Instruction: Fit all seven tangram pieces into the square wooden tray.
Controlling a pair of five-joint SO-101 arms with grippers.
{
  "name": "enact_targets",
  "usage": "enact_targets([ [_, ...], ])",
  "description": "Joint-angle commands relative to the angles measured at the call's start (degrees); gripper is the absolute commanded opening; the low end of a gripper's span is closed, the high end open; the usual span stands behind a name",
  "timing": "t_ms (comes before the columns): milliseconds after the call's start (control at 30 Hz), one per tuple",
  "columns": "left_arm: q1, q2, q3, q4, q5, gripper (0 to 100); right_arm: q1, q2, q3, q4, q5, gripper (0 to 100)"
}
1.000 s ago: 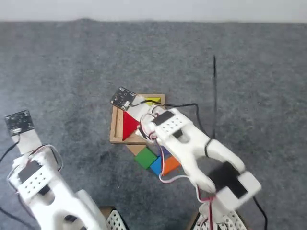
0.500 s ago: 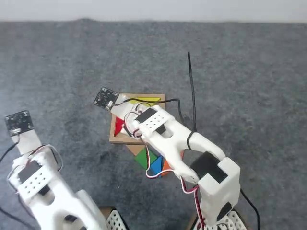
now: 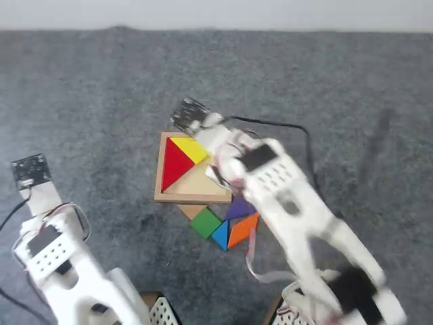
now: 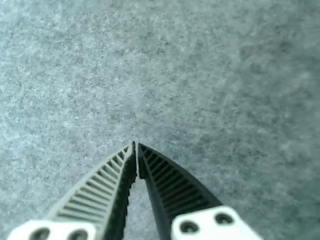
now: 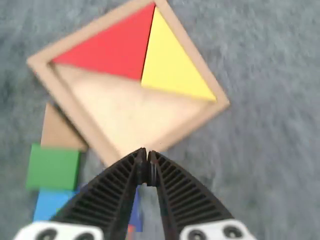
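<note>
Left gripper (image 4: 136,146) hangs over grey tabletop (image 4: 225,75), fingers clenched empty. The wooden tray (image 3: 160,177) holds a red triangle (image 3: 174,166) and a yellow triangle (image 3: 191,148); loose pieces (image 3: 206,222) cluster beside it. Right gripper (image 5: 147,154), fingers clenched empty, hovers over its rim.

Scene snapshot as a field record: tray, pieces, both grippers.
tray: square wooden tray on grey carpet
in tray: red triangle and yellow triangle, edge to edge, filling one half; other half bare wood
outside tray: tan piece, green square, blue triangle, orange triangle, purple piece, clustered by the tray edge nearest the arm bases
right gripper: shut, empty, above the tray's right edge
left gripper: shut, empty, over the carpet
progress: two of seven placed
</note>
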Motion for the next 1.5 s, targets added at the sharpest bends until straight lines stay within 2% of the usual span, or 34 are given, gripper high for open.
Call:
enact_targets([
  [0,2.29,0.18,-0.75,-1.05,-0.79,1,4.00,-21.76,14.51,2.33,2.81,0.9],
  [100,6.42,0.18,-1.36,-0.88,-0.70,1,6.55,-33.10,25.14,2.42,3.16,1.0],
  [200,12.84,0.18,-4.35,2.11,0.09,1,6.81,-36.97,30.59,2.42,2.99,4.4],
  [367,21.98,0.26,-11.03,5.80,6.15,1,6.81,-33.54,31.12,1.89,2.73,6.9],
  [533,30.68,0.26,-8.66,4.31,6.51,1,4.70,-25.80,30.59,-1.98,1.23,7.3],
  [667,31.03,3.43,-8.40,1.76,4.92,1,0.40,-18.68,28.31,-2.68,1.93,7.4],
  [800,30.59,16.09,-13.93,2.02,4.92,1,-0.13,-12.97,25.76,-4.09,3.87,7.4],
  [933,25.14,27.43,-22.64,6.15,7.03,1,-4.18,-10.68,25.67,-5.93,5.10,7.4],
  [1100,22.68,35.69,-28.79,7.91,7.47,1,-12.44,-11.56,24.44,-6.29,0.09,8.6],
  [1267,21.45,37.10,-30.20,8.62,7.74,1,-15.08,-7.34,20.04,-6.46,-2.46,18.9],
  [1467,20.48,37.10,-30.20,8.70,7.82,1,-18.59,0.84,18.73,-17.01,-9.67,19.5],
])
